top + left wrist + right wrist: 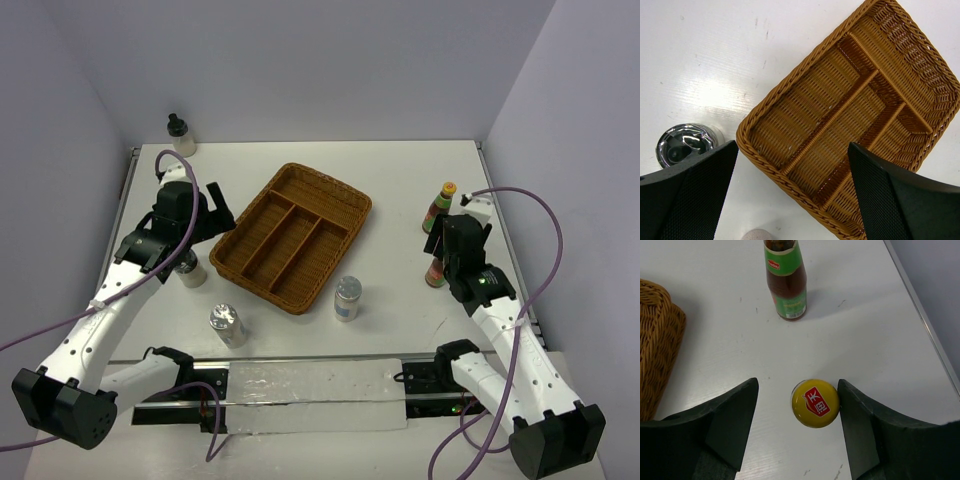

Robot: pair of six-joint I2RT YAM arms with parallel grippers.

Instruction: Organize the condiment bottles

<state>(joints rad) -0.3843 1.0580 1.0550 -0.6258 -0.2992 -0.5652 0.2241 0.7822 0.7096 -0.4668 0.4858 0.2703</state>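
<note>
My right gripper [798, 381] is open around the yellow cap of a red sauce bottle [815, 403]. Its right finger touches the cap and its left finger stands clear. A second red sauce bottle [786, 282] stands just beyond. My left gripper [792, 145] hangs open over the near-left corner of the wicker tray [792, 189], holding nothing. A silver-lidded bottle [684, 144] stands beside its left finger. In the top view a shaker [347, 298] and another silver-topped one [227, 325] stand in front of the tray. A black-capped cream bottle [180, 135] is at the back left.
The four-slot tray [330, 184] lies diagonally at the table's centre with nothing in its slots. The table's right edge [920, 315] runs close to the two sauce bottles. Purple cables loop off both arms.
</note>
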